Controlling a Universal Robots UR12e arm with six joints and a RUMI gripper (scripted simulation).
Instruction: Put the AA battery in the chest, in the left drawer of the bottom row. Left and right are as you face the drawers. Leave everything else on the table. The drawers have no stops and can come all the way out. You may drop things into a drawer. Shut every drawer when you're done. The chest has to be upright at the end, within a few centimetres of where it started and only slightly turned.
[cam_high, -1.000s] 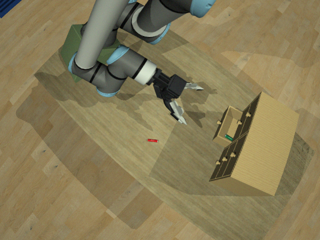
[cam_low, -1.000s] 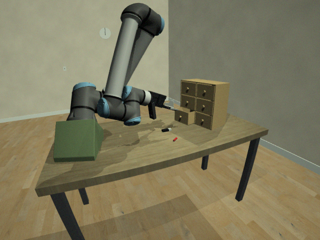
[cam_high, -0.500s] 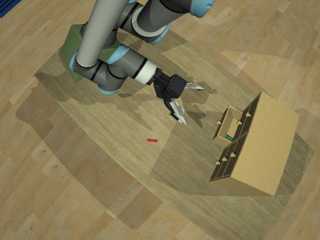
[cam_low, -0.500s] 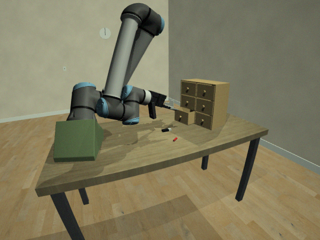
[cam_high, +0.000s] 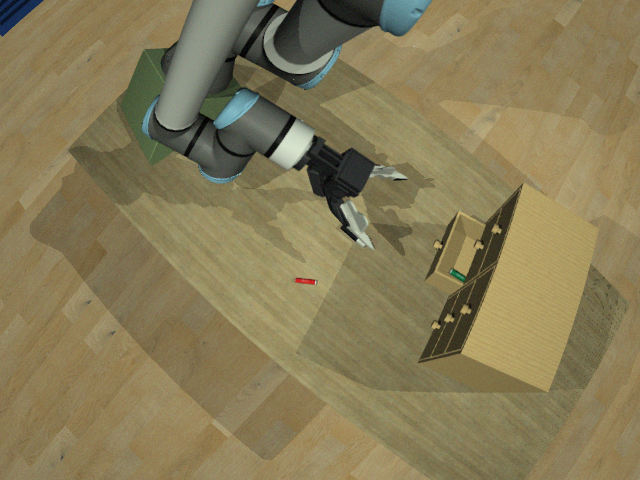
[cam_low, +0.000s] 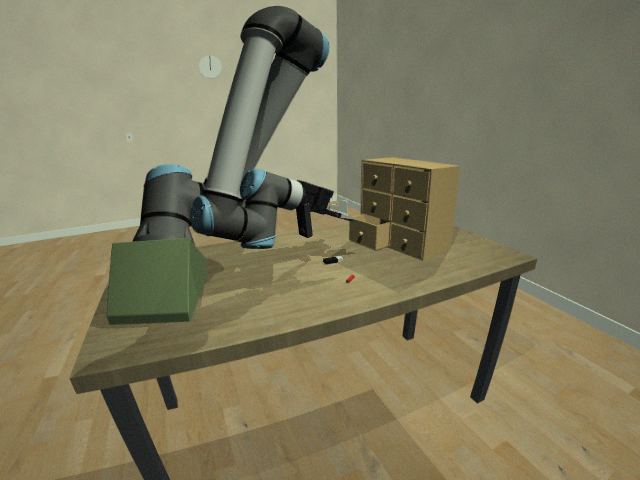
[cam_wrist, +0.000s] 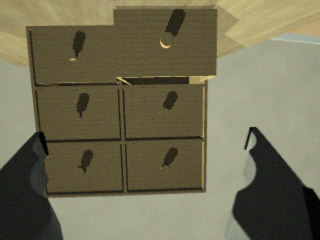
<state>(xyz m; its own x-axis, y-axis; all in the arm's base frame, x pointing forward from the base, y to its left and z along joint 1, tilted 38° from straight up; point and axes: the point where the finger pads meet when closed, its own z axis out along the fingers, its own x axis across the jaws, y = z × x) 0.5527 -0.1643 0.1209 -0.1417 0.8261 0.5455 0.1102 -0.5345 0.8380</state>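
From the top view I see the gripper (cam_high: 385, 211) wide open with nothing between its jaws, hovering over the table (cam_high: 206, 258) and aimed toward the chest (cam_high: 532, 289) at about 4 o'clock from it. One finger (cam_high: 388, 173) points off toward 3 o'clock, the other (cam_high: 360, 227) toward 5 o'clock. The gripper is apart from the chest, with bare table between them.

The chest stands upright near the table's far right corner in the exterior view. Its bottom-left drawer (cam_high: 452, 253) is pulled out toward the arm; the other five look closed. Inside the open drawer, at its 5 o'clock corner against the chest front, lies a small green battery (cam_high: 457, 274).

A small red cylinder (cam_high: 306, 281) lies on the table, at 7 o'clock from the gripper and well apart from the chest. In the exterior view a dark object with a white end (cam_low: 333, 259) lies just beyond it; I cannot tell what it is.

The arm rises from a green base (cam_low: 149, 289) at the table's left end
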